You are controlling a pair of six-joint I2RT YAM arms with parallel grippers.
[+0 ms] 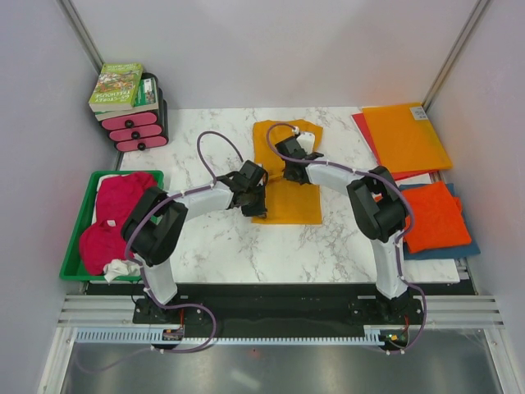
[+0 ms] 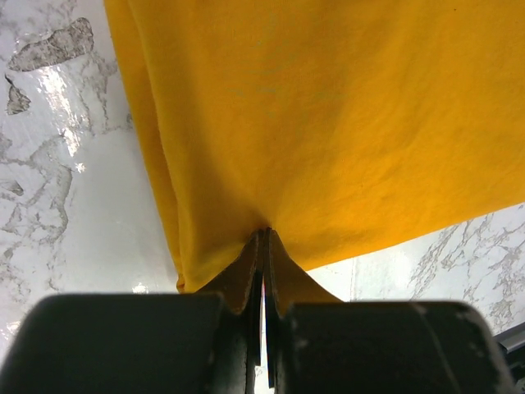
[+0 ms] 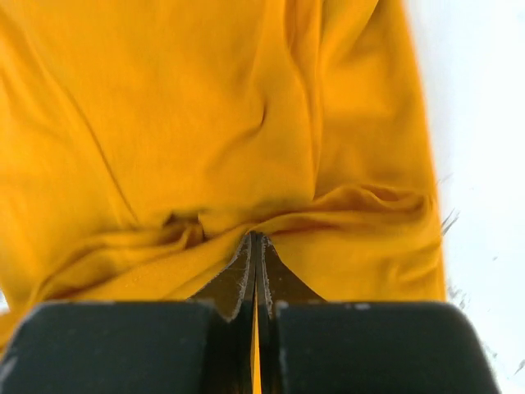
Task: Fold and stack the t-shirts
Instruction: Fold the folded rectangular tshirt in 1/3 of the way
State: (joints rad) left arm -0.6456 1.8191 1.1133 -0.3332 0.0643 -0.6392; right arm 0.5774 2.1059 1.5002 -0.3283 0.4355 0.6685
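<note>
The golden-orange t-shirt (image 1: 289, 201) lies on the marble table in the middle, partly folded. My left gripper (image 1: 256, 202) is shut on its left edge; the left wrist view shows the cloth (image 2: 328, 123) pinched between the closed jaws. My right gripper (image 1: 289, 153) is shut on the shirt's far part; the right wrist view shows bunched cloth (image 3: 205, 148) in the closed jaws. Magenta-pink shirts (image 1: 115, 215) lie in the green tray (image 1: 74, 246) at left. A red-orange shirt (image 1: 435, 217) lies folded on a blue one (image 1: 463, 249) at right.
Stiff orange (image 1: 406, 135) and red (image 1: 365, 127) sheets lie at the back right. A pink drawer unit (image 1: 135, 127) with books (image 1: 119, 86) on top stands at the back left. White walls close in on both sides.
</note>
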